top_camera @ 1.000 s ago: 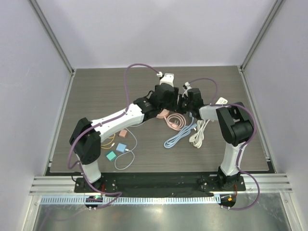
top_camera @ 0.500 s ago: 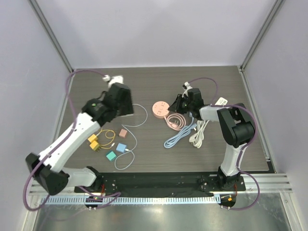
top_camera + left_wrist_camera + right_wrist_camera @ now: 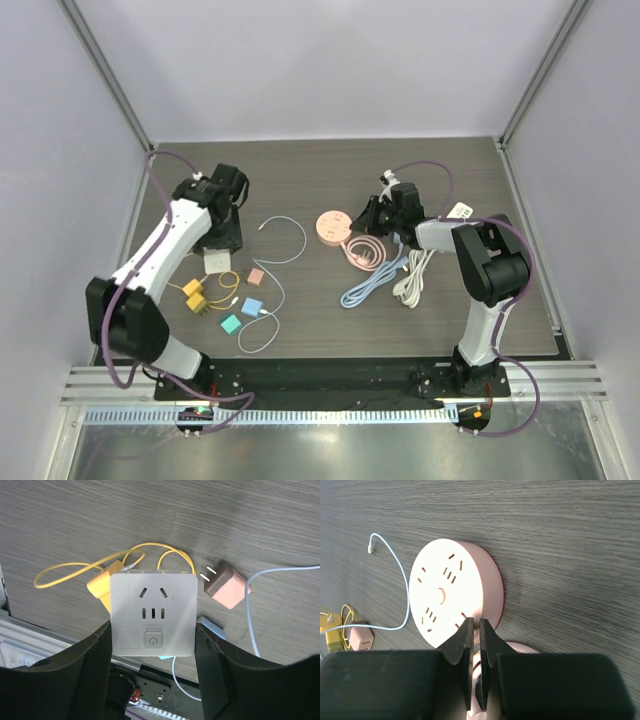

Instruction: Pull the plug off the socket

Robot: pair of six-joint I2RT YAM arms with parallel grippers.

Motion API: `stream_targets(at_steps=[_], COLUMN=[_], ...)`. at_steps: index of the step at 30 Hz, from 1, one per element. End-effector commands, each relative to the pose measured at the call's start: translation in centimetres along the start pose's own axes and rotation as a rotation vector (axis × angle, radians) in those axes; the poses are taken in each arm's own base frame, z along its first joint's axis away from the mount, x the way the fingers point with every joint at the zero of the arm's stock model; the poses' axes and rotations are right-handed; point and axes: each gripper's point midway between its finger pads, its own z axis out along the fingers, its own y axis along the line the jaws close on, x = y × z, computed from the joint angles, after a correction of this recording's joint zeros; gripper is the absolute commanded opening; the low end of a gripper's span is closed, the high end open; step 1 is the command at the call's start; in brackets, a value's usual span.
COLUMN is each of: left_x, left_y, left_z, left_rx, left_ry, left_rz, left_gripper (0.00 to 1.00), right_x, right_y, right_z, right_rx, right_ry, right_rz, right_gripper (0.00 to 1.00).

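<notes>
Dark wood-grain desk ran from the arm bases to the pale back wall. Nearest lay small teal and blue chargers, then a yellow plug with its looped yellow cable, and a dusty-pink charger.

Over that yellow plug the left gripper held the white adapter, its fingers pressed against the two sides, jaws partway apart. A second earlier this arm had met the right one over the pink socket at mid-desk. It had since swung out to the left side and carried the adapter well apart from the socket.

The adapter was square with rounded corners. Its face was turned up to the wrist camera and showed two slanted slots, three short slots and a power button.

Farther back the right gripper had closed, fingers almost touching, at the near rim of the round pink socket beside its coiled pink cable. Whether anything was pinched between them could not be told.
</notes>
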Motion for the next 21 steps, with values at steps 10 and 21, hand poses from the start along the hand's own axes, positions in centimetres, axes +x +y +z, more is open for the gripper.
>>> stream_targets(at_steps=[10,21], left_x=[-5.0,-6.5], left_y=[-3.2,0.3], left_z=[3.0,4.9], left_rx=[-0.156,-0.609], left_ry=[-0.082,-0.164], left_rz=[0.112,0.257], left_gripper=[0.0,0.0], right_x=[3.8,4.1], right_y=[-2.4,-2.6], right_z=[0.1,0.7], right_rx=[0.079,0.067], right_ry=[0.127,0.144], right_rz=[0.016,0.03], right_gripper=[0.11,0.12])
